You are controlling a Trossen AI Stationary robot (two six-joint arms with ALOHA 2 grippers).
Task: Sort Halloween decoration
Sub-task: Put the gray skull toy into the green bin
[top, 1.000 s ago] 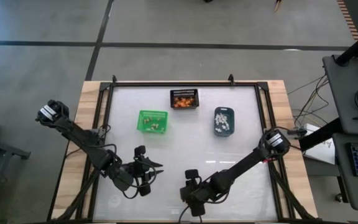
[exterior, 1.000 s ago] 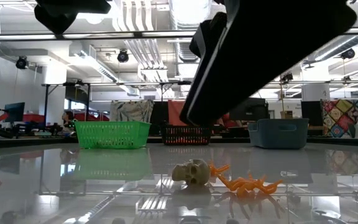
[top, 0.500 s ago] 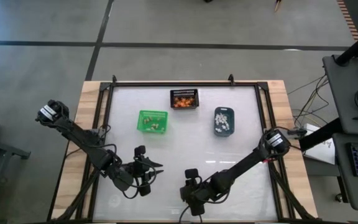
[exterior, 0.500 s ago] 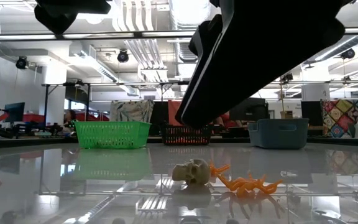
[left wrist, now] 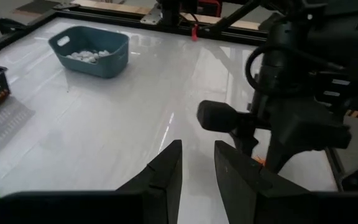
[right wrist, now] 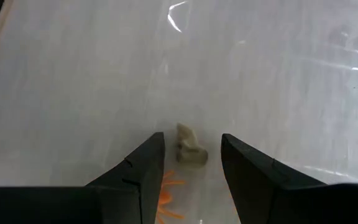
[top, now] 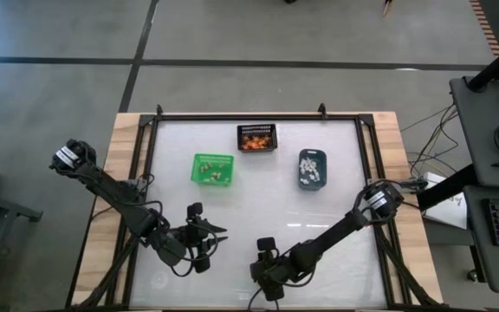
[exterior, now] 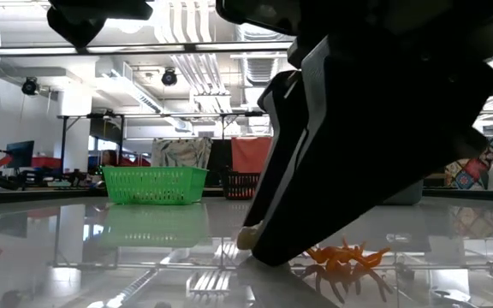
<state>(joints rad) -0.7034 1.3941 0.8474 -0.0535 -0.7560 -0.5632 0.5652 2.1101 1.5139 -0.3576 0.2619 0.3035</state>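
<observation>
— From above, why three bins up at the far side?

— One per kind, I'd say: green basket, black mesh bin, blue-grey bin, each with trinkets in it. The right gripper is low at the near edge; the left gripper waits just beside it.

— At table level?

— The right arm blocks most of it. An orange trinket lies on the table.

— The left wrist camera?

— Its jaws are slightly apart, holding nothing.

— And the right wrist?

— Fingers apart, straddling the tan skull, not touching; lined up for a pinch, I reckon.
</observation>
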